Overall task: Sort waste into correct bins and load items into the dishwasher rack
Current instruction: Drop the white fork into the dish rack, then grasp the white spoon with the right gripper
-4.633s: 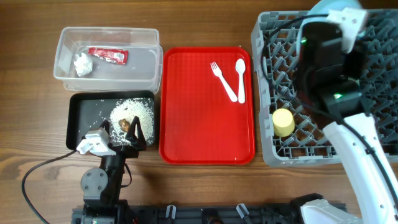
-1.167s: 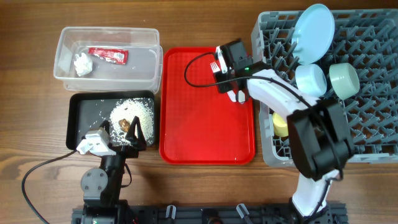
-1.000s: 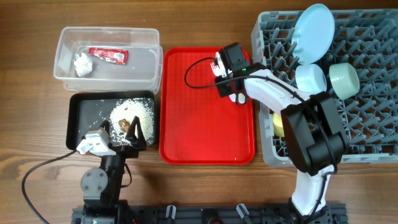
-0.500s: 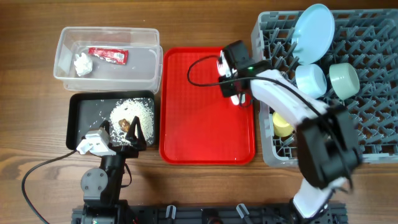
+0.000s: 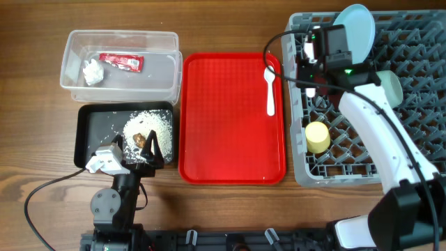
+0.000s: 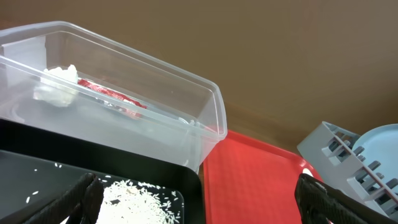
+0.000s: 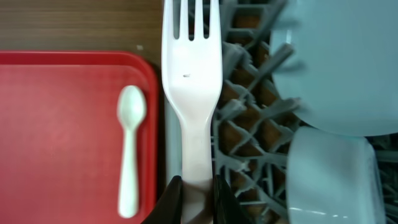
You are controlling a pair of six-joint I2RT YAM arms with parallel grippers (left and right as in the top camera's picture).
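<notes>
Wooden table (image 5: 35,174) below — right tool (image 7: 198,188) grips fork (image 7: 189,74) by handle, over rack (image 7: 249,127) edge.

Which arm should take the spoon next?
Right. The right tool holds the fork at the rack edge, beside the spoon; the left tool sits open at the black tray, far off.

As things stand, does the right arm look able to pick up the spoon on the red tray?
Likely not yet: the right gripper is shut on the fork. The spoon itself lies uncovered on the red tray, so the way looks free afterwards.
</notes>
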